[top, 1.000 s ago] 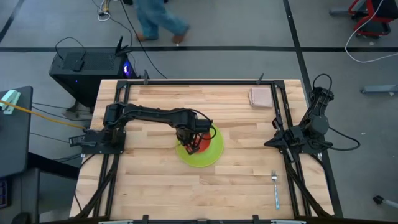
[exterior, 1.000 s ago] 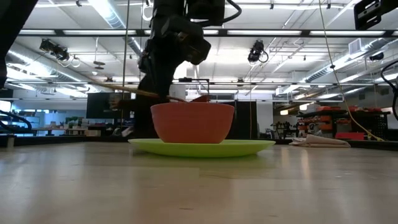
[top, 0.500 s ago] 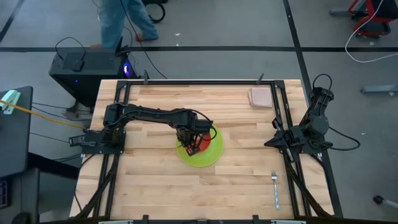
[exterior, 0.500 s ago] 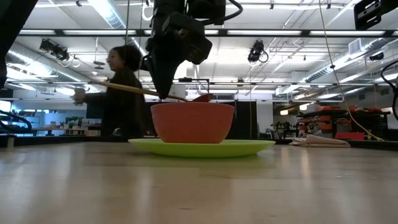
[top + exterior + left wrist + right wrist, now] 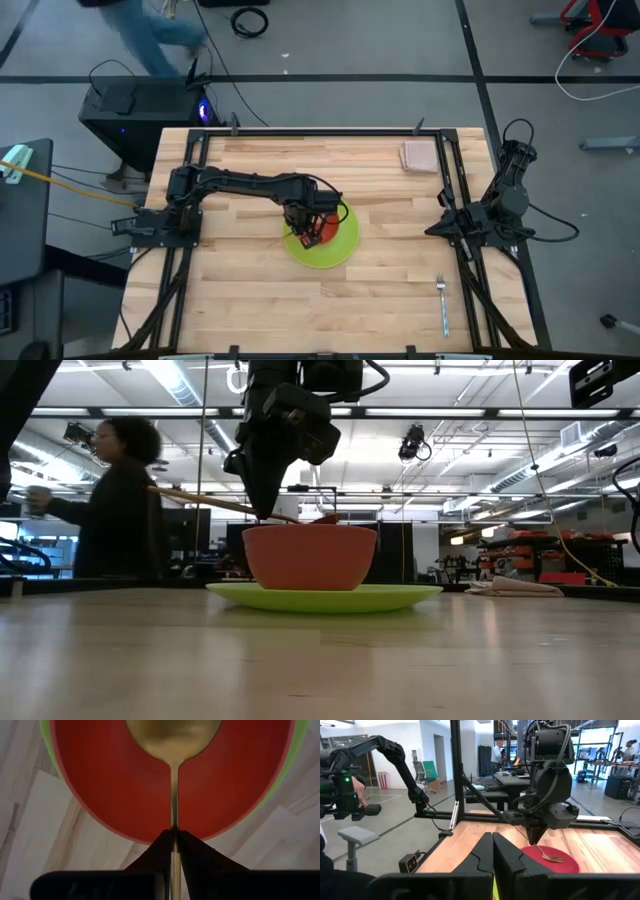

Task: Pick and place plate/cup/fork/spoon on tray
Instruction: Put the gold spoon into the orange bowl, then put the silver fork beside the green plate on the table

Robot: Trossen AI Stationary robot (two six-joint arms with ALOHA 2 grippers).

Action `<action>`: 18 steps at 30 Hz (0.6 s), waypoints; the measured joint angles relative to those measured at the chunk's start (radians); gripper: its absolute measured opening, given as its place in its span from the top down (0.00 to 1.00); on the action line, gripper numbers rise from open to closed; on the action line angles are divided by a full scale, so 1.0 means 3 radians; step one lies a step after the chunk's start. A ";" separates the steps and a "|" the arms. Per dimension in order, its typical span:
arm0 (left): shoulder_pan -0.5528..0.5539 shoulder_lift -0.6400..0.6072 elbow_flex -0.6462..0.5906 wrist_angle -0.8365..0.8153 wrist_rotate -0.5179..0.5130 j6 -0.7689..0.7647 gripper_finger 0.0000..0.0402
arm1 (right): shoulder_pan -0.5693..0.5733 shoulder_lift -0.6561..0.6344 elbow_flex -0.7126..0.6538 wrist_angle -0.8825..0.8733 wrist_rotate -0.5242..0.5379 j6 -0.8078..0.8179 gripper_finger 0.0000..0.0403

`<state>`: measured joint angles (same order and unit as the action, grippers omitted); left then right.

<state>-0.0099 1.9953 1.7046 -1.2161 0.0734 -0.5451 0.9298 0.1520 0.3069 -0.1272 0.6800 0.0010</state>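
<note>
The red-orange cup [image 5: 310, 557] stands on its base on the lime-green plate [image 5: 400, 596], which lies flat on the table's middle [image 5: 340, 255]. My left gripper [image 5: 265, 512] hangs over the cup's edge, shut on the golden spoon [image 5: 173, 795], whose bowl [image 5: 172, 735] is over the cup's opening [image 5: 100, 780]. The silver fork [image 5: 443, 300] lies flat near the table's near right corner. My right gripper [image 5: 492, 851] is shut and empty at the table's right edge [image 5: 470, 228]. No tray shows. My left gripper pinches the spoon's thin handle [image 5: 173, 831] between its two fingertips, nearer the bowl end than the free end. The fingers come from above, pointing down, and lie across the handle. The spoon is tilted: bowl low at the cup's rim [image 5: 325, 518], free end [image 5: 160, 490] higher.
A small pinkish-beige square pad [image 5: 420, 155] lies at the far right corner. Dark frame rails run along the table's left, right and far sides. A person [image 5: 115, 510] is on the floor beyond the far edge. Bare wood lies toward the near edge.
Both arms, the spoon, the cup and the plate have kept still. A person has walked past beyond the table's far edge.
</note>
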 joint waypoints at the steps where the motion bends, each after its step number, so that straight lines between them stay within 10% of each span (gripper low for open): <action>1: 0.0004 0.0000 0.0000 0.0002 0.0002 -0.0001 0.89 | 0.0000 0.0000 0.0000 0.0000 0.0000 0.0000 0.99; 18: 0.0121 0.0000 0.0000 0.0012 0.0003 -0.0048 0.75 | 0.0000 0.0000 0.0000 0.0001 0.0000 0.0001 0.99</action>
<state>0.0266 1.9953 1.7046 -1.2125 0.0742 -0.5594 0.9298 0.1520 0.3069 -0.1268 0.6800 0.0013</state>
